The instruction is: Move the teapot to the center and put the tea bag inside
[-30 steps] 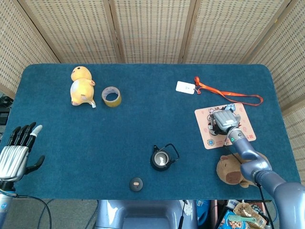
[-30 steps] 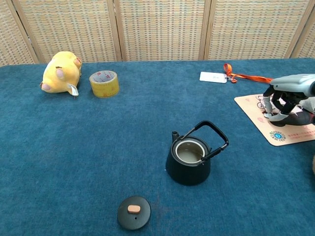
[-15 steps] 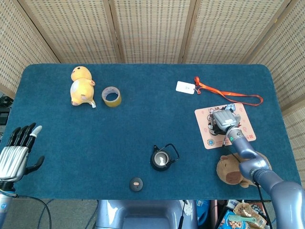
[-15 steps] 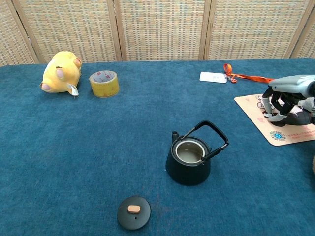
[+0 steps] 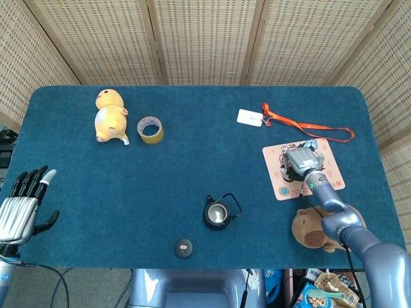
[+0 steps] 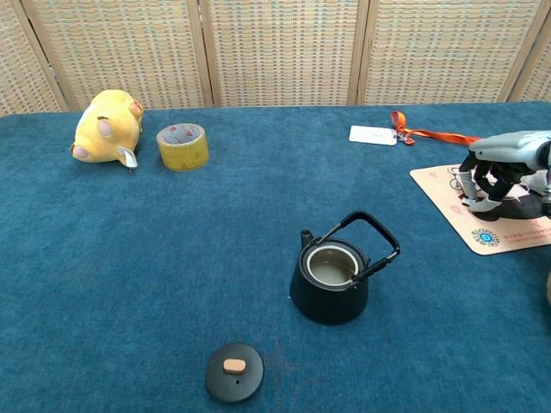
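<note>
The black teapot (image 5: pixel 218 212) (image 6: pixel 331 280) stands upright near the table's front middle, handle raised and mouth uncovered. Its lid (image 5: pixel 183 248) (image 6: pixel 234 371) lies flat on the cloth to the front left of it. My right hand (image 5: pixel 303 162) (image 6: pixel 504 172) hovers low over the pink mat (image 5: pixel 276 183) (image 6: pixel 439 185) at the right, fingers curled down with their tips on the mat. Whatever lies under them is hidden, and I cannot make out a tea bag. At the table's left edge my left hand (image 5: pixel 22 205) is held with fingers spread and nothing in it.
A yellow plush (image 5: pixel 109 117) (image 6: pixel 108 127) and a tape roll (image 5: pixel 150 129) (image 6: pixel 182 146) sit at the back left. A white tag (image 5: pixel 250 117) (image 6: pixel 372 135) on an orange lanyard (image 5: pixel 308 127) lies behind the mat. A brown plush (image 5: pixel 311 230) rests by my right forearm.
My right hand has shifted very slightly on the mat. The teapot, the lid and my left hand have stayed where they were.
</note>
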Robot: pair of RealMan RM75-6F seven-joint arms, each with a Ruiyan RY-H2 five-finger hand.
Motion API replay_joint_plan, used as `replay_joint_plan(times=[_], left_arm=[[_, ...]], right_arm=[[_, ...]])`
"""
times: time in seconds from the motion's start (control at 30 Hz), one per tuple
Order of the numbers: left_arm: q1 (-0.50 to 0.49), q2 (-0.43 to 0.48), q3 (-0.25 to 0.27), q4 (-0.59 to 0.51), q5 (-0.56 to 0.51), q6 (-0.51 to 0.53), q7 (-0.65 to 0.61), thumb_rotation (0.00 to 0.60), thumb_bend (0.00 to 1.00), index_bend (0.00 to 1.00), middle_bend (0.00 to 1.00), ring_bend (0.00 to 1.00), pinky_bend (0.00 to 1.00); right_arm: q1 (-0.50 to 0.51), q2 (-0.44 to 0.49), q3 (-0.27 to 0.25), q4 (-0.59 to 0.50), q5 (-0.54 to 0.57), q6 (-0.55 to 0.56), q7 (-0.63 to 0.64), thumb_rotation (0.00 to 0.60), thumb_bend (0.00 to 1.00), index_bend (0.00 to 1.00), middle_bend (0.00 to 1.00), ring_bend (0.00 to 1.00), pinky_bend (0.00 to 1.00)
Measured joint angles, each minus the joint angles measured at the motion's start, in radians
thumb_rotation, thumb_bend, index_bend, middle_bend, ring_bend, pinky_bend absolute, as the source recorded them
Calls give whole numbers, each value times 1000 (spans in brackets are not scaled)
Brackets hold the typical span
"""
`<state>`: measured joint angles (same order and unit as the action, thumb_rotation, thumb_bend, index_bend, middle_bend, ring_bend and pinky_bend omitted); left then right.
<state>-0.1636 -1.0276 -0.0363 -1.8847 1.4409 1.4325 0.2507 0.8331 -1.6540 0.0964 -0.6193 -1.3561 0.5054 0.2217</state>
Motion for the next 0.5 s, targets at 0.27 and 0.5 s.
replay_joint_plan(times=[0.27, 0.5], left_arm=[[1, 0, -1, 1, 1, -4, -2, 600, 353, 27, 0, 0, 0], [1, 1, -2, 0, 0, -8, -4, 600, 352, 27, 0, 0, 0]], right_arm=[[0, -4, 0, 11, 1, -7, 1, 501, 477, 579, 782, 832, 923], [0, -7, 1, 17, 2, -9, 2, 501, 497, 580, 782, 832, 923]])
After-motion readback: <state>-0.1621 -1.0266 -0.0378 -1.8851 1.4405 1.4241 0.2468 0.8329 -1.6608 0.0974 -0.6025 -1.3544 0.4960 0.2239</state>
